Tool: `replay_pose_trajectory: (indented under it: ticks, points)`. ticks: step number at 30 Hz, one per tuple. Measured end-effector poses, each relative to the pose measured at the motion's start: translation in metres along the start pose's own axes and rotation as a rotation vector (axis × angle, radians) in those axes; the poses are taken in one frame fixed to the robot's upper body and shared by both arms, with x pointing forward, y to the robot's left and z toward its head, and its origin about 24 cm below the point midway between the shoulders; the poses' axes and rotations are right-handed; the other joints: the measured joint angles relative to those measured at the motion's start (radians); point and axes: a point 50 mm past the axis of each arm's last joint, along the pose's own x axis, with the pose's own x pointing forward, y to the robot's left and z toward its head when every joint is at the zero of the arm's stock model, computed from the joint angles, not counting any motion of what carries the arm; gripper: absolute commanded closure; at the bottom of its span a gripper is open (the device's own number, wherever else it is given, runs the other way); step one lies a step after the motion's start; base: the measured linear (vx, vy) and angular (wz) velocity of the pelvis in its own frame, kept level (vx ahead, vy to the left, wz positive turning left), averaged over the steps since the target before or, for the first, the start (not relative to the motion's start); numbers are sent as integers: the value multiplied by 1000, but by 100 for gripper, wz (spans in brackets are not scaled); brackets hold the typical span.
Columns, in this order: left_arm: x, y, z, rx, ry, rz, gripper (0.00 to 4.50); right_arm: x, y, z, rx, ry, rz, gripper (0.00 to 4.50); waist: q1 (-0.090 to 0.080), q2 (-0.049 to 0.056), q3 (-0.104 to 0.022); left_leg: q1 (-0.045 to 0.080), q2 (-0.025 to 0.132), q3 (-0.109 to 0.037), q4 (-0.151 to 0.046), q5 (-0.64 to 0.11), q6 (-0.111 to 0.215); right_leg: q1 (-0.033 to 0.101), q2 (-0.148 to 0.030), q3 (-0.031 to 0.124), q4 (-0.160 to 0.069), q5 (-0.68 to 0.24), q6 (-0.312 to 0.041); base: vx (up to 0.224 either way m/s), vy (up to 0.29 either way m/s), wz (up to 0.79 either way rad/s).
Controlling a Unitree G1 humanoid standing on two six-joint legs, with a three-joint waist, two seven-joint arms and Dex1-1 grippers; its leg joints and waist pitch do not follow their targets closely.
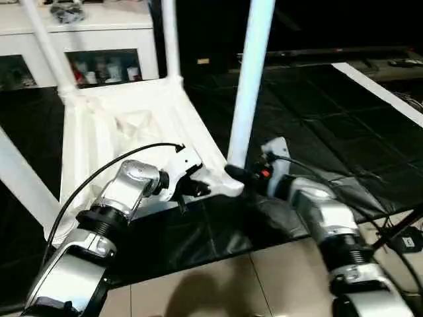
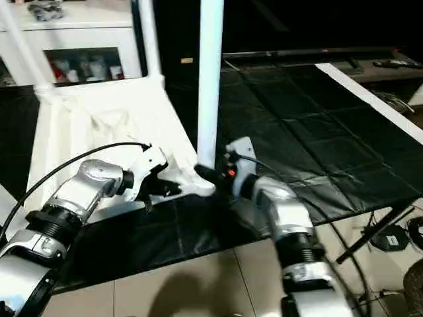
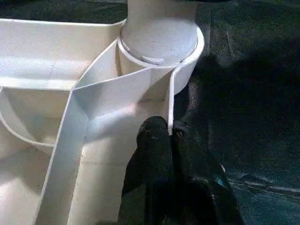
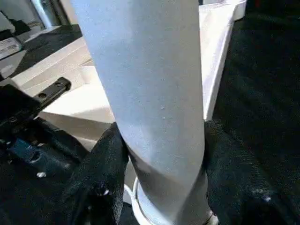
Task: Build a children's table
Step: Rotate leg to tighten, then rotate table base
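Open black matting [image 1: 317, 125] lies rightward. My left gripper [image 3: 169, 133] pinches the upturned white plastic tabletop's rim [image 3: 171, 101]; my right gripper [image 4: 161, 173] clasps the long white tapered leg [image 1: 250, 86] in its corner socket [image 3: 187, 61].

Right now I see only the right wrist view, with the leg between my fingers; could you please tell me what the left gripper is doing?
Observer: The left gripper is shut on the thin rim wall of the table top, right beside the corner socket where your leg stands.
Operator: Thank you. Are any other legs fitted?
Observer: Three other legs stand up from the remaining corners: far left, far right and near left.
Operator: And what is the top lying on?
Observer: It lies ribbed underside up on a black mat.
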Motion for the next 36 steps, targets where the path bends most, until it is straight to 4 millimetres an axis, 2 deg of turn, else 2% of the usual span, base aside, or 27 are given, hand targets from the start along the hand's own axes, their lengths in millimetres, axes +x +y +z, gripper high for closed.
replay_pose_trajectory:
  ticks: [5,10,11,13,16,17,18,19,21,25,26,31,33,36]
  points:
    - [0,-3,2,51,-10,-42,450,-6,1,-13,50,30,-33,145,9,0,0,-2,-2,1,-4,-1,-1,-3,0,4,0,1,-1,0,0,0]
    - [-4,-3,1,83,-20,-63,450,-13,6,-13,19,29,-21,101,25,0,1,-3,-2,2,-13,-1,-1,-6,1,5,2,2,-4,0,0,0]
    - [-5,-3,1,80,-26,-70,396,-15,7,-13,5,27,-9,87,29,0,1,-3,-2,2,-13,-1,-1,-7,1,5,2,2,-5,0,0,0]
    - [-8,-5,3,71,-72,-75,396,-19,8,-15,-5,23,7,76,35,-1,1,-5,-2,3,-14,-1,-1,-9,1,5,2,2,-6,0,0,0]
    - [-19,-8,26,124,-196,-79,356,-27,11,-16,-10,1,43,44,37,-4,1,-8,-2,4,-14,-2,-2,-11,1,6,3,2,-7,0,0,0]
    - [-26,-11,33,140,-255,-75,356,-32,14,-16,-5,-25,82,44,37,-4,2,-8,-2,4,-14,-2,-2,-11,1,7,3,1,-7,0,0,0]
    - [-30,-13,36,145,-281,-73,347,-36,14,-16,-8,-33,101,25,36,-4,1,-7,-2,4,-13,-3,-3,-11,1,7,3,1,-7,0,0,0]
    - [-34,-15,37,146,-297,-69,347,-39,14,-15,-14,-45,121,25,34,-4,1,-7,-2,5,-13,-3,-3,-12,1,7,3,1,-7,0,0,0]
    - [-38,-21,34,138,-300,-68,323,-46,13,-11,-36,-57,140,3,33,-4,1,-7,-2,5,-13,-3,-3,-11,1,8,4,0,-6,0,0,0]
    - [-44,-38,23,68,-308,-51,306,-57,12,-2,-70,-69,179,0,35,-4,1,-5,-1,5,-12,-2,-3,-10,2,8,5,-2,-3,0,0,0]
    - [-45,-42,21,51,-314,-46,287,-60,11,1,-84,-71,187,0,35,-4,2,-5,-1,5,-11,-2,-3,-10,2,8,5,-2,-2,0,0,0]
    - [-58,-60,11,-24,-355,-6,248,-77,8,5,-134,-40,212,0,35,-12,3,-4,-1,5,-10,-2,-3,-8,2,9,4,-3,-1,0,0,0]
    - [-72,-71,-3,-70,-335,13,224,-88,11,4,-133,-19,274,0,34,-16,4,-4,0,5,-11,-3,-3,-8,2,9,4,-4,0,0,0,0]
    - [-87,-76,-30,-140,-243,51,218,-101,11,1,-102,25,331,0,32,-21,4,-2,0,5,-11,-3,-3,-7,4,9,3,-4,1,0,0,0]
